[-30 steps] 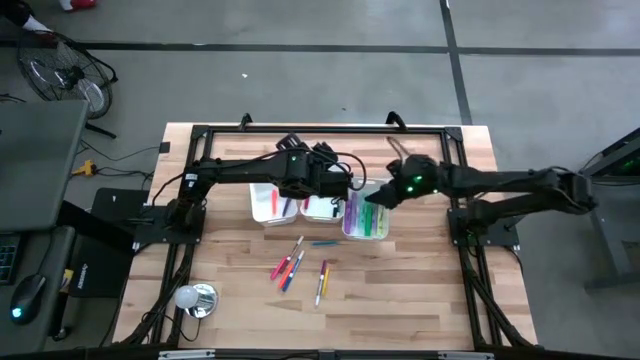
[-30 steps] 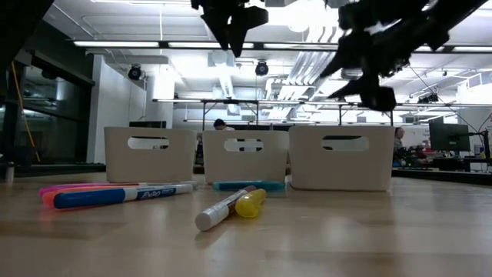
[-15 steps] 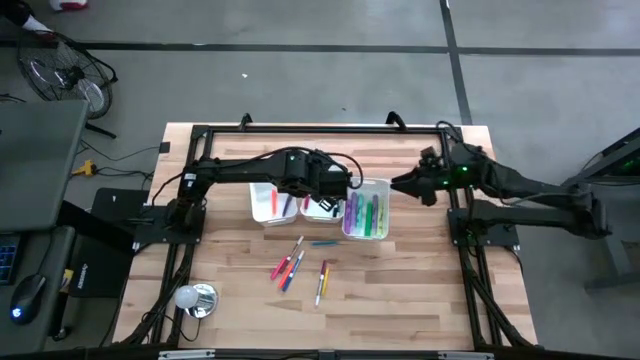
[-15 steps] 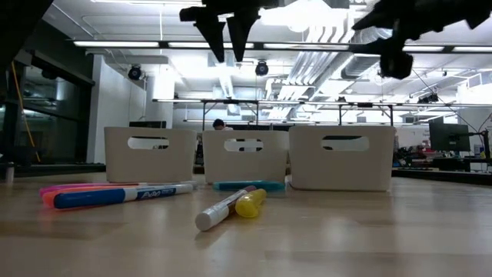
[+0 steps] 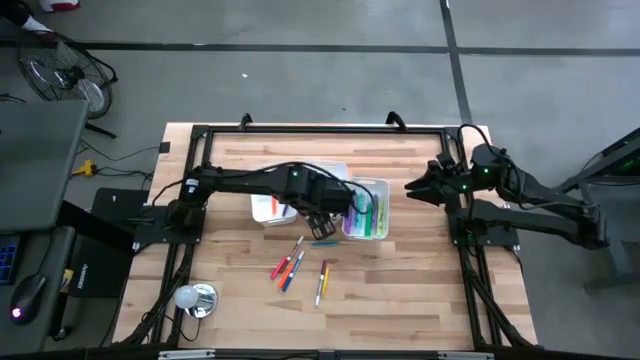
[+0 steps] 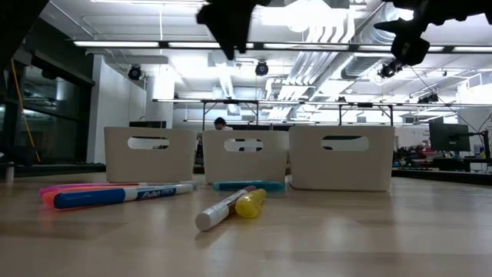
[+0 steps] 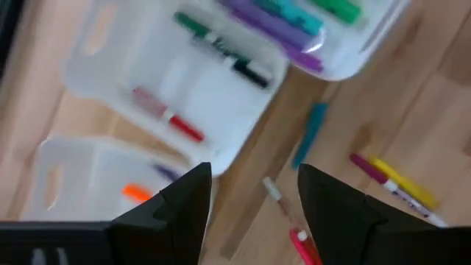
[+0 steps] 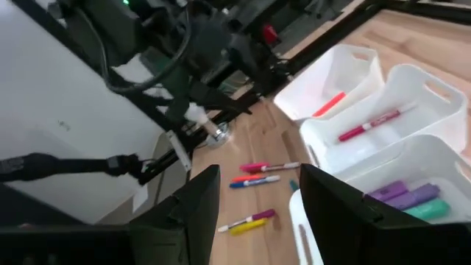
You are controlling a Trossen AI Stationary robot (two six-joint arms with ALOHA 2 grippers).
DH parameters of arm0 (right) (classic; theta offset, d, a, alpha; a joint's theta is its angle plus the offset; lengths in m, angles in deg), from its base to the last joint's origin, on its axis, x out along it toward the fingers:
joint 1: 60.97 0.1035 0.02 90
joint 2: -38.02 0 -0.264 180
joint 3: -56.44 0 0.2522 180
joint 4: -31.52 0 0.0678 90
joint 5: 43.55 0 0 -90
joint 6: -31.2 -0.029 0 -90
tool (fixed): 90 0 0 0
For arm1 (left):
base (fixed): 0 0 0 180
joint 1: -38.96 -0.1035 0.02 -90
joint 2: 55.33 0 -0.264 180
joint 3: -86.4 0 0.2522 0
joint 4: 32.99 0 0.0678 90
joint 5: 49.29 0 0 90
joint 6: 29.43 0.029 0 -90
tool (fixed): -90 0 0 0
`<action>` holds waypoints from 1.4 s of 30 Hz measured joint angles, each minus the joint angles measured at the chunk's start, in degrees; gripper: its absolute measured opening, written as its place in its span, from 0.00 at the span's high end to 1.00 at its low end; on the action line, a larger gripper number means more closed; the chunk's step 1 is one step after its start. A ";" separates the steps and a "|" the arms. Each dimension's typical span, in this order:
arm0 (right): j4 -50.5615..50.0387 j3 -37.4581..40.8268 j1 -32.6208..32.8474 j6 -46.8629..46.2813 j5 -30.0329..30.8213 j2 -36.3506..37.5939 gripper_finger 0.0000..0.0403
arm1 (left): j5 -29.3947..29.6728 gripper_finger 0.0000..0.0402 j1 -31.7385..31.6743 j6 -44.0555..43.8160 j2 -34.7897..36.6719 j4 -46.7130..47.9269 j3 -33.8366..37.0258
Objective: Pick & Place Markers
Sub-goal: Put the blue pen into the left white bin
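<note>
Three bins [image 5: 318, 203] in a row mid-tabletop [image 5: 240, 290], side by side, each with markers [image 5: 366, 215] inside. More markers [image 5: 288, 268] loose on the tabletop in front of the bins; one [image 5: 322, 242] just beside the middle bin's front. Left hand [image 5: 322, 228] above that front edge, jaws apart. Right hand [image 5: 412, 186] right of the bins, well apart, jaws apart.

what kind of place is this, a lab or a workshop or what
Most likely a robotics lab or workshop. A wooden table stands on a bare concrete floor, the low view shows exposed ceiling pipework and strip lights, and more benches with a monitor sit behind.
</note>
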 joint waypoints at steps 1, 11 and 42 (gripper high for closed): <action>-0.03 0.00 0.00 0.09 -0.39 -0.04 0.56 | -0.30 0.50 0.08 1.11 -0.44 -0.84 0.07; -0.51 0.00 0.02 1.86 -3.29 -0.07 0.56 | -9.48 0.50 1.07 12.97 -5.41 -8.21 -0.09; -2.07 0.00 0.09 3.12 -3.73 -0.11 0.56 | -7.42 0.50 6.17 17.94 -15.99 -10.96 0.17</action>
